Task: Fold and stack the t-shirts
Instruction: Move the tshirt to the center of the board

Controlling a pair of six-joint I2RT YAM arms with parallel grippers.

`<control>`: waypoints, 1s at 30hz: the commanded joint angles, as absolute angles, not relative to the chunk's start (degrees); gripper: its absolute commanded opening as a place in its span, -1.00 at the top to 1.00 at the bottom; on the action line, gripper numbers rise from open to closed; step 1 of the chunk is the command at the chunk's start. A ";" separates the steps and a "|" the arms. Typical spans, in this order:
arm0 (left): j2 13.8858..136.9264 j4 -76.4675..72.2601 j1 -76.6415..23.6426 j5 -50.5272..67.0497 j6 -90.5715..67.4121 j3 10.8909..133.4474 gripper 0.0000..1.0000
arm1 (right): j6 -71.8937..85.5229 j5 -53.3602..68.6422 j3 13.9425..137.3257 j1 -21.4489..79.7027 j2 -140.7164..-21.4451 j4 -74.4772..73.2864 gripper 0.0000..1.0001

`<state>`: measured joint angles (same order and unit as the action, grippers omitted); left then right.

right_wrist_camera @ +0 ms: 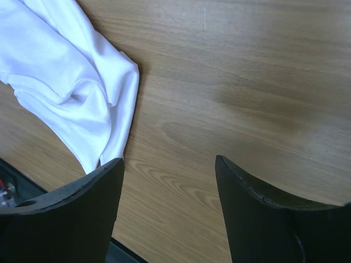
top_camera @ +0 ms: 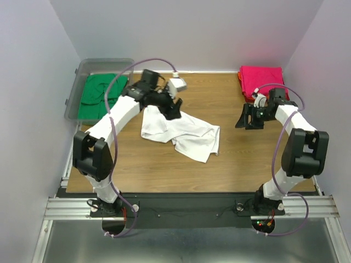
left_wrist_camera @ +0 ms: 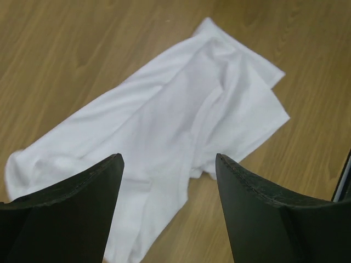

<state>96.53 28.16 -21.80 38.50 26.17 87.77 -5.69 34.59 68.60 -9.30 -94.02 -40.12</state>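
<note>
White t-shirt [top_camera: 184,134] lies crumpled on the wooden table [top_camera: 236,170] — left gripper [top_camera: 174,113] over it, right gripper [top_camera: 244,123] well aside — both jaws wide, empty.

White-shelled arms [top_camera: 116,116] with black joints [top_camera: 92,155]; left hand [top_camera: 175,113] and right hand [top_camera: 244,123] black, with wedge-shaped fingers [left_wrist_camera: 71,211]; purple cables [top_camera: 113,87] loop along both arms.

Soft, even light falls from overhead, leaving only faint, blurry shadows on the worktop [top_camera: 230,164]. In the left wrist view the white t-shirt [left_wrist_camera: 181,126] nearly washes out. Up close, the dark fingers [left_wrist_camera: 71,213] of the left tool [left_wrist_camera: 169,161] look soft-edged.
</note>
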 commanded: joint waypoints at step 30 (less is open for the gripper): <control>117.51 21.53 -57.48 14.59 19.86 81.65 -0.07 | -4.83 38.85 64.95 -8.96 -99.32 -40.25 -0.26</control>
<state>116.44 20.43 -57.47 17.93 21.08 82.74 -4.69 37.82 64.88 -9.28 -100.01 -40.29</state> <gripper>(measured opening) 0.699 0.633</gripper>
